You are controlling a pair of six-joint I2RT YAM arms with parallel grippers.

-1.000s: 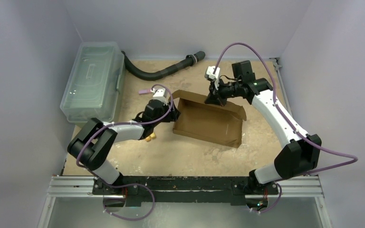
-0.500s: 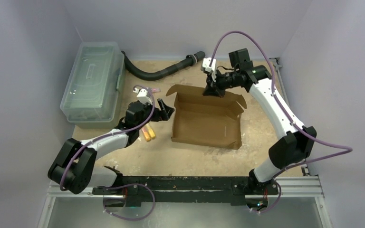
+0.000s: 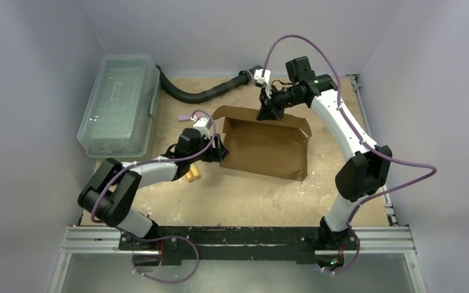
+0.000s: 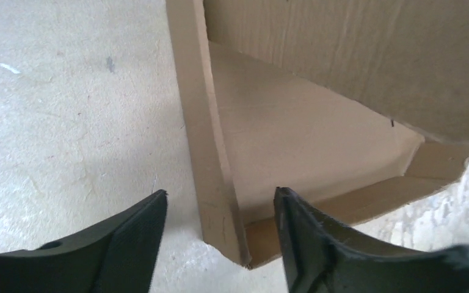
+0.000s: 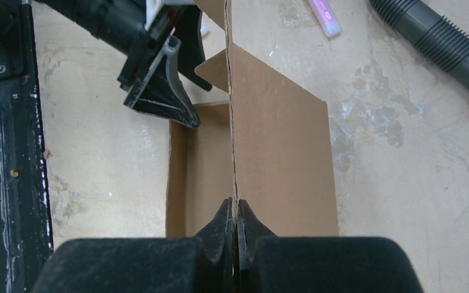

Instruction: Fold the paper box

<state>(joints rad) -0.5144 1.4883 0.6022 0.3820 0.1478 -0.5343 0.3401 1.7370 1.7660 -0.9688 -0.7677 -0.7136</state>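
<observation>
The paper box (image 3: 265,152) lies open on the table (image 3: 250,198) to the right of the clear lidded bin (image 3: 119,101), well apart from it, with its walls partly raised. Your left gripper (image 3: 217,149) is between the bin and the box, at the end wall that faces the bin. In the left wrist view its fingers (image 4: 137,235) stand apart on either side of that wall's upright edge, with a gap on each side, so that claw is spread and holds nothing. Your right gripper (image 3: 267,115) is farther from the bin, at the box's rear wall. In the right wrist view its fingertips (image 5: 226,223) are pinched tight on the top edge of that upright cardboard panel. A black ribbed hose (image 3: 201,93) curves away from the bin's far corner.
</observation>
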